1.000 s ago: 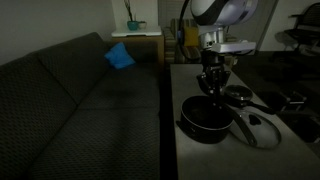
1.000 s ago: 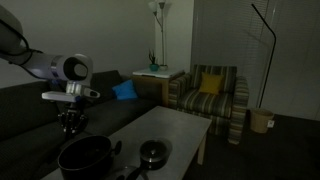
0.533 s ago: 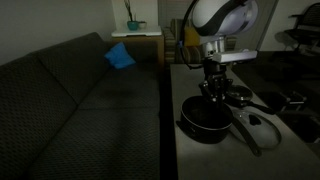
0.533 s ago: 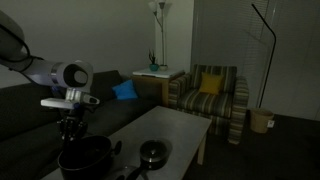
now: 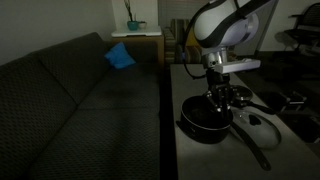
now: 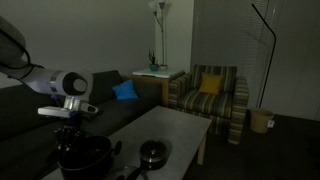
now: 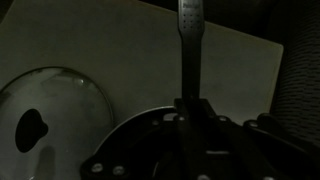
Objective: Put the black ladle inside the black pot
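Note:
The black pot (image 5: 203, 120) stands on the table near its front edge; it also shows in an exterior view (image 6: 85, 158), and its rim shows in the wrist view (image 7: 125, 128). My gripper (image 5: 217, 99) hangs right over the pot's opening, low at its rim, as an exterior view (image 6: 68, 146) also shows. In the wrist view the gripper (image 7: 188, 122) is shut on the black ladle (image 7: 188, 50), whose thin handle sticks out past the jaws. The ladle's bowl is hidden.
A glass lid with a knob (image 5: 258, 129) lies beside the pot and shows in the wrist view (image 7: 50, 120). A smaller black long-handled pan (image 5: 238, 95) sits behind it, also in an exterior view (image 6: 152, 153). A dark sofa (image 5: 80, 100) runs along the table.
The arm has come down and moved towards the pot with the ladle. The gripper, higher above the table before, now sits low over the pot's opening.

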Controlling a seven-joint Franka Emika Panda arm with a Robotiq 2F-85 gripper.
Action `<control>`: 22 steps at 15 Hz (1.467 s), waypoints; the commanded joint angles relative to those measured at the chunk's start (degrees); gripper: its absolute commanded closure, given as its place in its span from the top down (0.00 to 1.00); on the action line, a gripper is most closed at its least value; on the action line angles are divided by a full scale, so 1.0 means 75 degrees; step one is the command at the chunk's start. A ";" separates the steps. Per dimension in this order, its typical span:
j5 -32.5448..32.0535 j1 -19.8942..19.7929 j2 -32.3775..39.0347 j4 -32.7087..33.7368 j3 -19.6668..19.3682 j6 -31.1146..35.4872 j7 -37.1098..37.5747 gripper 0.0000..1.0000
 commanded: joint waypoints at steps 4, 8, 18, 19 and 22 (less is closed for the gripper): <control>0.0073 -0.0036 0.0000 -0.0109 -0.0045 0.0010 0.0368 0.04; 0.0035 0.0010 -0.0001 -0.0030 -0.0040 0.0001 0.0504 0.04; -0.0103 0.0045 -0.0488 0.0530 -0.0030 -0.0103 0.0464 0.04; -0.0037 0.0022 -0.0334 0.0563 -0.0012 0.0111 0.0583 0.17; -0.0040 0.0040 -0.0427 0.0581 -0.0011 0.0043 0.0568 0.17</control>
